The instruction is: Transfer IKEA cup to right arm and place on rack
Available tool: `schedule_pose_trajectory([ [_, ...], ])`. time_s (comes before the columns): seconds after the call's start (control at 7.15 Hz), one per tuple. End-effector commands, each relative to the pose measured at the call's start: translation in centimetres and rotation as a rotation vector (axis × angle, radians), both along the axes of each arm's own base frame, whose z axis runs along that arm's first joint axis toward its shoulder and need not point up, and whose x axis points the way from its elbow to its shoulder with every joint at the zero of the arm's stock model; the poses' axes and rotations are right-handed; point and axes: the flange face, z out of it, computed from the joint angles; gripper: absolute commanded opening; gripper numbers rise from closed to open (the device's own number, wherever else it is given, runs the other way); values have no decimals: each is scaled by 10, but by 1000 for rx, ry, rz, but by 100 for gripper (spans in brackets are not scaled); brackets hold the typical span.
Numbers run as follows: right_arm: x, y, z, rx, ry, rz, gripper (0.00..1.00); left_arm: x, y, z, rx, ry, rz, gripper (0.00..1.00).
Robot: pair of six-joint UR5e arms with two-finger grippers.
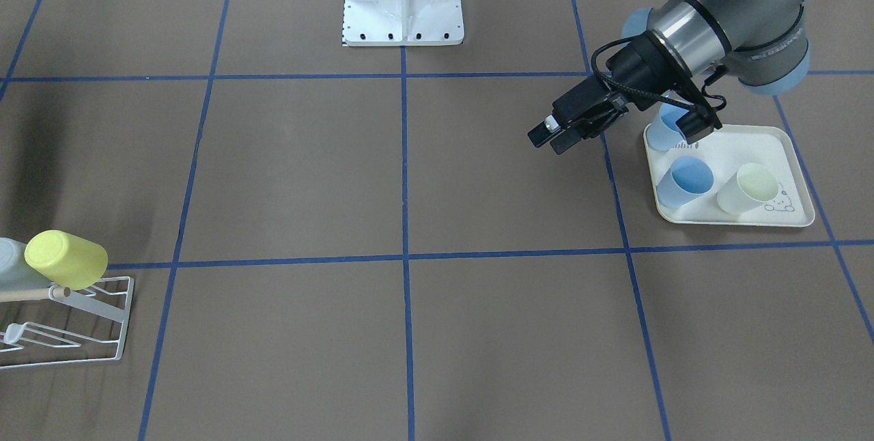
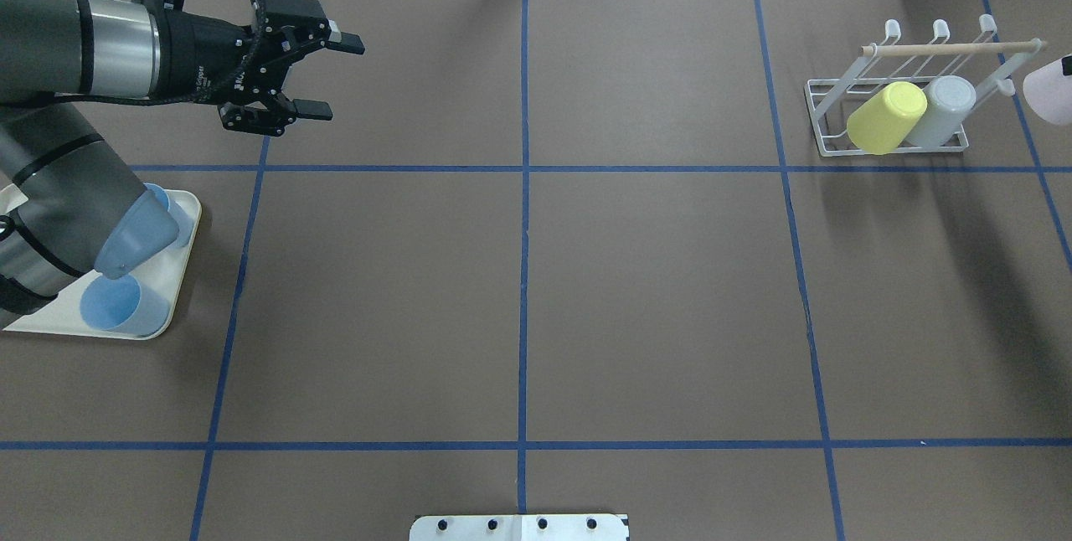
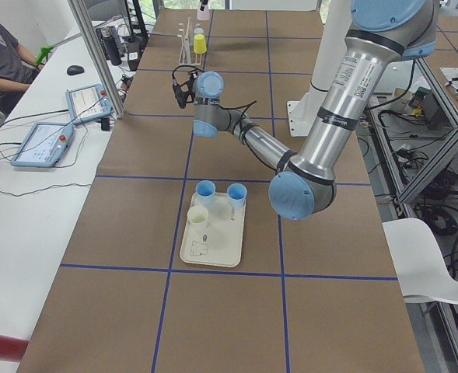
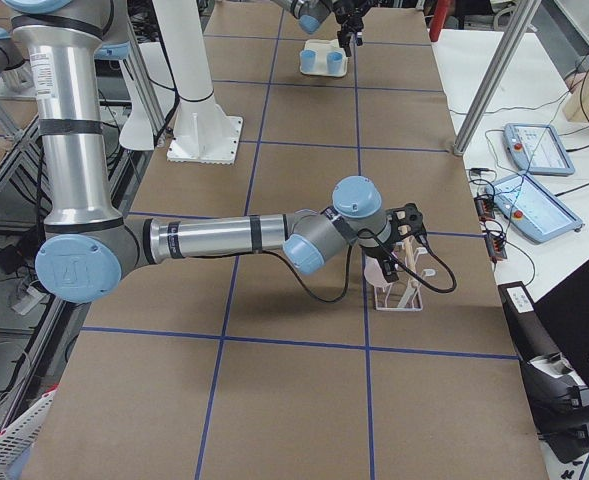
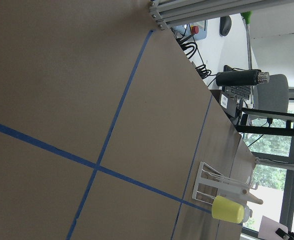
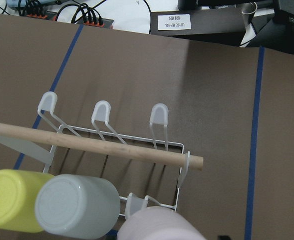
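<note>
Right gripper clamped on pink cup, poised just beside rack at its free end (yellow cup and grey cup occupy the rest). Left gripper spread, empty, well apart; hand-over apparently done.

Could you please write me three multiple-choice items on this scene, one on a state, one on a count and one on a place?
1. How is the left gripper? A) open and empty B) shut on a cup C) shut on a spoon
2. How many cups stand on the cream tray? A) one B) three C) five
3. Where is the yellow cup? A) on the tray B) on the wire rack C) in the left gripper
Key: 1 A, its fingers are spread with nothing between them; 2 B, two blue cups and a pale cup stand there; 3 B, it rests on the rack beside a grey cup.
</note>
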Motion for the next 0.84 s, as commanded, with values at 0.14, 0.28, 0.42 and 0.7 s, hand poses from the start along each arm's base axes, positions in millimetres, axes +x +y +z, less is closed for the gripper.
schedule_pose_trajectory([
  [0.14,-17,-17,2,-13,6,-22,34,0,0,0,0,0,1,100],
  [0.28,-22,-26,1,-13,5,-28,35,0,0,0,0,0,1,100],
  [0.42,-30,-28,5,-20,6,-41,35,0,0,0,0,0,1,100],
  [0.7,-37,-36,0,-13,6,-52,36,-1,2,-2,4,3,1,100],
])
